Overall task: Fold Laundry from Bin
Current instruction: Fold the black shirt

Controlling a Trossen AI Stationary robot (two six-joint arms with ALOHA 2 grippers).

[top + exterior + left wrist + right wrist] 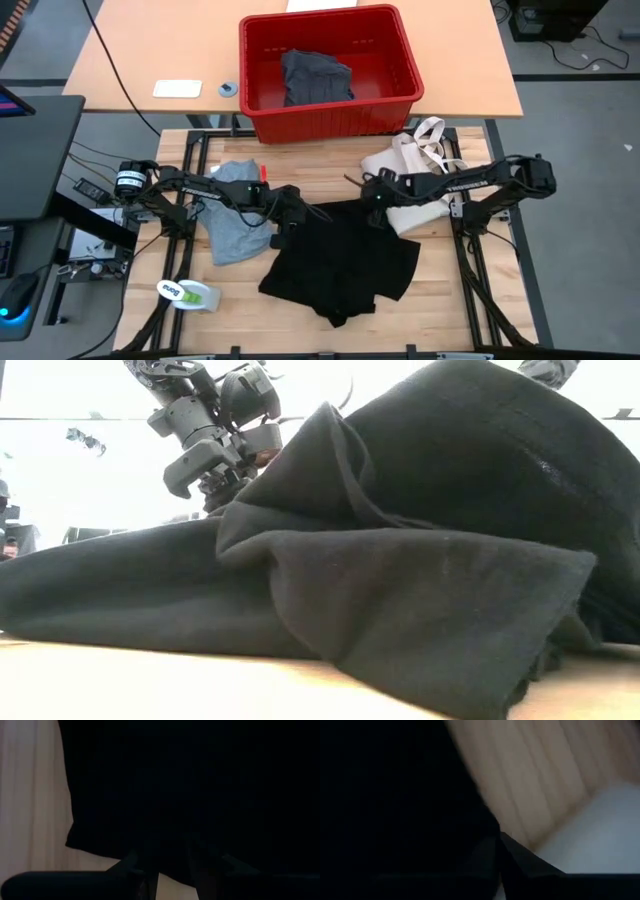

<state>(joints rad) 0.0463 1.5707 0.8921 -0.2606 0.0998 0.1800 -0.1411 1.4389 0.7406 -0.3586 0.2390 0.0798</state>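
**Fingers are at both upper corners of the black garment, spread not yet flat**

Fingers of the left gripper are part open over the upper left corner of the large black cloth garment, and in the left wrist view dark cloth lies beneath them. The right gripper has its fingers pressed together on the garment's upper right edge, just beside the cream canvas tote bag at the right side of the wooden slatted counter.

The black garment lies across the middle of the counter, bunched and creased, with a thick ridge of cloth rising in the low view. A light grey soft T-shirt lies crumpled toward the counter's left side, under the left arm. The large red rectangular plastic bin stands beyond the far edge, with one dark grey garment inside it.

The step in hand looks like spreading the black garment before any fold. The next move likely calls for both arms to take a fresh grip on their corners, so the cloth pulls taut without slipping.
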